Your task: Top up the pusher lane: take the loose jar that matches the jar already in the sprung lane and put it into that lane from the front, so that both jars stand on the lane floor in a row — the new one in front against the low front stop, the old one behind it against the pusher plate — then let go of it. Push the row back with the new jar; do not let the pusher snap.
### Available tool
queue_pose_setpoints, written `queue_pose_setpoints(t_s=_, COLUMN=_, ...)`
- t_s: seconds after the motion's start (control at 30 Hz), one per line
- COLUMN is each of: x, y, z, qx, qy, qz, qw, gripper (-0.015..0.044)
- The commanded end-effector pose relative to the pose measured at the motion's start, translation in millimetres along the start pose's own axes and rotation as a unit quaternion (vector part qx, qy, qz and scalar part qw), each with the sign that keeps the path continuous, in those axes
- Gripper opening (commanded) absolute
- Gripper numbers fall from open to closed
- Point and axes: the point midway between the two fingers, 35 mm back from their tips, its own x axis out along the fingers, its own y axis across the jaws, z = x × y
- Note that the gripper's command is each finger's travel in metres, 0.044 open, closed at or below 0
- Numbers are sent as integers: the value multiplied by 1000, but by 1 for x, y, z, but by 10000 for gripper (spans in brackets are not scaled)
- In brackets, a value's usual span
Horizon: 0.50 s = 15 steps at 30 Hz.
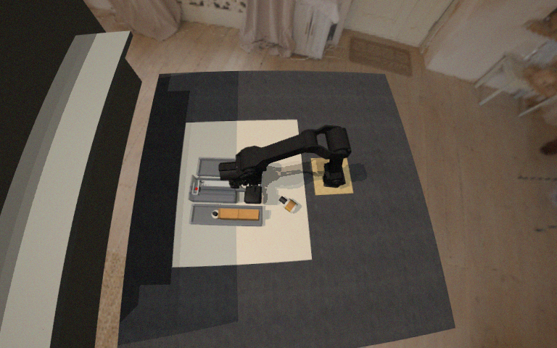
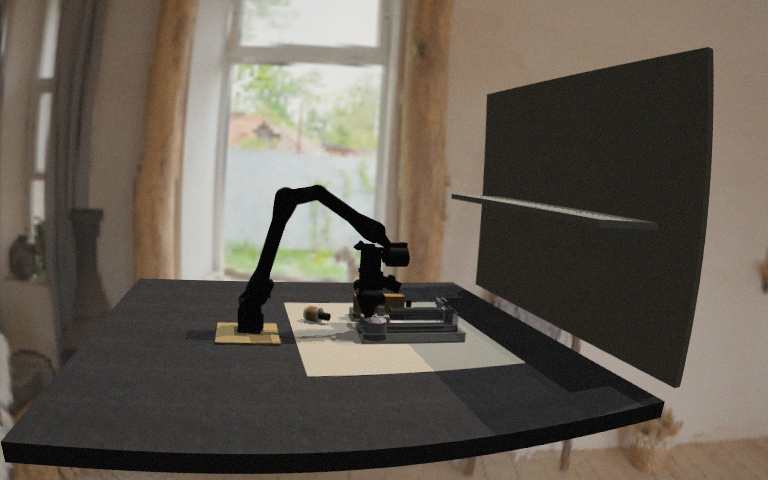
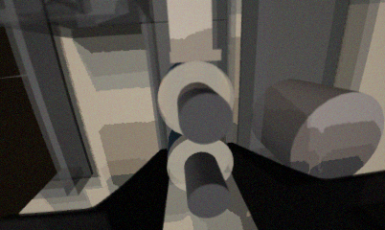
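My gripper (image 3: 197,151) (image 2: 371,315) is shut on a jar (image 3: 175,165) with a white shoulder and dark cap. It holds the jar upright at the front of the sprung lane (image 1: 215,199) (image 3: 248,72). Just behind stands another white-shouldered jar (image 3: 168,96) with a grey cap, in front of the pale pusher plate (image 3: 195,55). Slivers of dark blue show beside both jars. The low front stop and the held jar's base are hidden, so floor contact cannot be told. An amber-labelled jar (image 1: 290,204) (image 2: 313,314) with a black cap lies on its side on the pale mat (image 1: 273,241).
A large grey cylinder (image 3: 324,129) (image 2: 374,328) stands in the neighbouring tray (image 1: 207,167), close beside one finger. The tray on the other side (image 1: 201,222) holds orange boxes (image 1: 238,214) and a small jar (image 1: 215,214). A raised shelf (image 2: 555,209) is beyond the lanes.
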Motion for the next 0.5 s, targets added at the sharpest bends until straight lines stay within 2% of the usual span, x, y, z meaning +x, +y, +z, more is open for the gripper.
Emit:
queue_pose_setpoints(t_s=0.0, x=0, y=1, z=2, qx=-2, qy=-7, qz=2, qw=1000, gripper=0)
queue_pose_setpoints(t_s=0.47, x=0, y=1, z=0, qx=-2, qy=-7, qz=2, qw=1000, gripper=0)
